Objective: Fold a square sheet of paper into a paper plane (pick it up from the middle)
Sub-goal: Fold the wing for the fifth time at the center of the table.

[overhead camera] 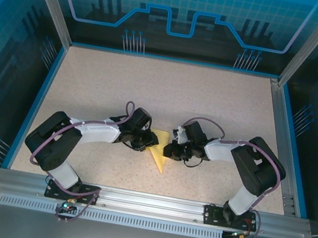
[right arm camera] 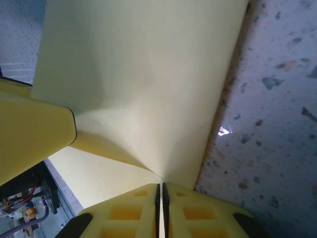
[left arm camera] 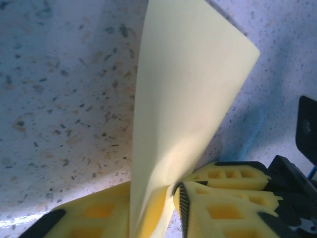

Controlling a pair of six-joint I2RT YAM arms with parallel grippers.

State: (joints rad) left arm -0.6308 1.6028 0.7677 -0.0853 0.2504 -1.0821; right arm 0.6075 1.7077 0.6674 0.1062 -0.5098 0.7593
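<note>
The square sheet of paper (overhead camera: 159,153) is pale yellow and partly folded, and it lies on the table between my two grippers near the table's middle front. My left gripper (overhead camera: 144,145) reaches it from the left. In the left wrist view the paper (left arm camera: 188,89) stands upright and passes between the yellow fingers (left arm camera: 223,208) of the left gripper (left arm camera: 154,192). The jaws are nearly closed around it, and a thin sliver of table shows beside the right pad. My right gripper (overhead camera: 172,152) comes from the right. In its wrist view the right gripper (right arm camera: 160,192) is slightly open at the paper's (right arm camera: 138,89) creased edge.
The speckled beige table (overhead camera: 170,90) is bounded by blue and metal walls (overhead camera: 41,93). A yellow finger of the left gripper (right arm camera: 29,134) shows close at the left of the right wrist view. The right arm's black body (left arm camera: 307,129) sits at the edge of the left wrist view.
</note>
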